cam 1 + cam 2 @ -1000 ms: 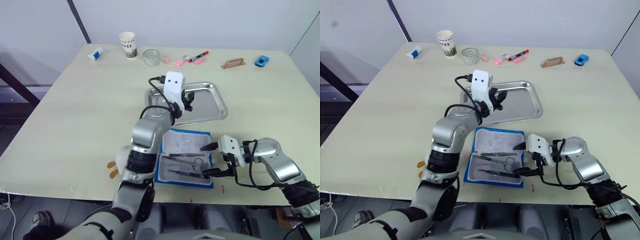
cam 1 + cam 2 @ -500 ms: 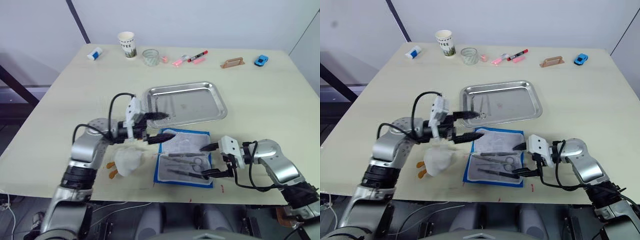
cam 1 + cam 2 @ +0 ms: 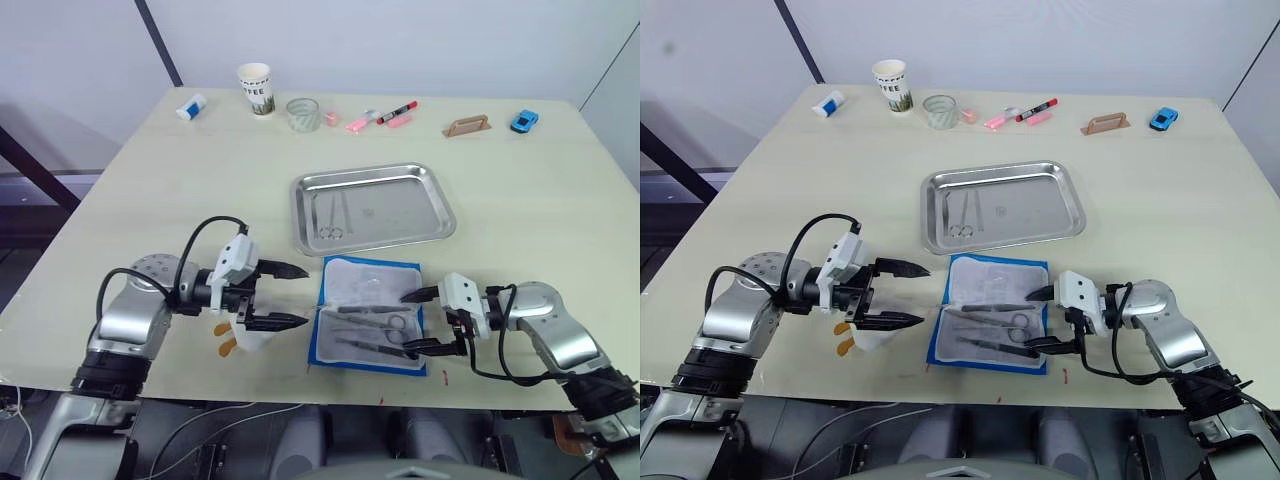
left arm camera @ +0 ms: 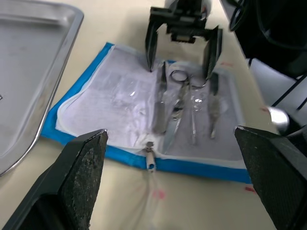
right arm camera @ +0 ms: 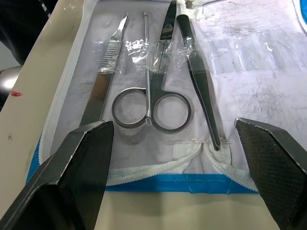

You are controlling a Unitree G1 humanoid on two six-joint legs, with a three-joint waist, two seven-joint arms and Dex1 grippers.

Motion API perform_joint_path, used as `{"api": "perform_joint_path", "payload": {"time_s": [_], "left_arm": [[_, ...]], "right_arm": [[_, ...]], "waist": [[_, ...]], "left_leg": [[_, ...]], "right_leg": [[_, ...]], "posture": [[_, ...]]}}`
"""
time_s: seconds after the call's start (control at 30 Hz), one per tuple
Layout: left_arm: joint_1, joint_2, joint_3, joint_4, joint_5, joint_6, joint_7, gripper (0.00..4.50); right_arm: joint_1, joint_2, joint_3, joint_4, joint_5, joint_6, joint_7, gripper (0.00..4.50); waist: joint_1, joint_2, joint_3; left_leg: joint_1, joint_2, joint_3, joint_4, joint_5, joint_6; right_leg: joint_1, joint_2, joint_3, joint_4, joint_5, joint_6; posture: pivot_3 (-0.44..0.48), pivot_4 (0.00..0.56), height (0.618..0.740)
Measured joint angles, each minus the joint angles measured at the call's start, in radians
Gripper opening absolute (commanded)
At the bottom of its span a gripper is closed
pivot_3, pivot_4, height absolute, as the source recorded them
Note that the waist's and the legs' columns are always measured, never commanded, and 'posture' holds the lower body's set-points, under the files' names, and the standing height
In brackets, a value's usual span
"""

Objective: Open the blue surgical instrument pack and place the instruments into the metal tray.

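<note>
The blue surgical instrument pack [image 3: 366, 286] lies open and flat near the table's front edge, pale lining up. Several instruments rest in it: ring-handled scissors [image 5: 151, 111], a scalpel [image 5: 103, 81], forceps [image 5: 200, 81] and a thin probe. The metal tray [image 3: 410, 205] stands just behind the pack, with a scissor-like instrument [image 3: 332, 214] lying in its left part. My left gripper [image 3: 302, 295] hovers open just left of the pack, empty. At the pack's right edge my right gripper [image 3: 408, 323] is open, its fingers [image 5: 81, 158] straddling the instruments' handle ends, holding nothing.
Under my left gripper lies a crumpled white piece [image 3: 250, 335] with small orange bits. Along the far edge stand a paper cup [image 3: 255, 88], a glass [image 3: 302, 113], pink pens and a red marker [image 3: 385, 115], a wooden handle [image 3: 467, 126] and a blue toy car [image 3: 523, 121].
My left arm has drawn back from above the tray to the table left of the pack, and its gripper has opened. A scissor-like instrument now lies in the tray. The right arm has stayed put.
</note>
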Motion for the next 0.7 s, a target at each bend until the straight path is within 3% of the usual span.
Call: {"api": "perform_joint_path", "payload": {"time_s": [0.13, 0.23, 0.33, 0.7], "left_arm": [[-0.070, -0.013, -0.047, 0.012, 0.038, -0.002, 0.007, 4.46], [-0.105, -0.036, -0.072, 0.018, 0.054, 0.001, 0.012, 3.71], [-0.133, -0.060, -0.102, 0.040, 0.078, -0.001, 0.017, 2.36], [-0.188, -0.124, -0.205, 0.151, 0.187, -0.126, 0.006, 2.36]], "right_arm": [[0.003, 0.006, 0.002, -0.004, 0.001, 0.000, -0.007, 4.40], [0.004, 0.008, 0.002, -0.005, 0.001, 0.000, -0.011, 4.40], [0.006, 0.012, 0.002, -0.006, 0.002, 0.001, -0.015, 4.40], [0.005, 0.015, 0.002, -0.005, 0.002, 0.006, -0.019, 4.40]], "waist": [[-0.002, 0.000, 0.000], [-0.002, 0.000, 0.000], [-0.003, 0.000, 0.000], [-0.003, 0.000, 0.000]], "left_leg": [[0.000, 0.000, 0.000, 0.000, 0.000, 0.000], [0.000, 0.000, 0.000, 0.000, 0.000, 0.000], [0.000, 0.000, 0.000, 0.000, 0.000, 0.000], [0.000, 0.000, 0.000, 0.000, 0.000, 0.000]], "right_leg": [[0.000, 0.001, 0.001, 0.000, 0.000, 0.000], [0.000, 0.001, 0.001, 0.000, 0.000, 0.000], [0.000, 0.002, 0.001, 0.000, 0.000, 0.000], [0.000, 0.002, 0.001, 0.000, 0.000, 0.000]], "posture": [[0.000, 0.150, 0.740], [0.000, 0.150, 0.740], [0.000, 0.150, 0.740], [0.000, 0.150, 0.740]]}}
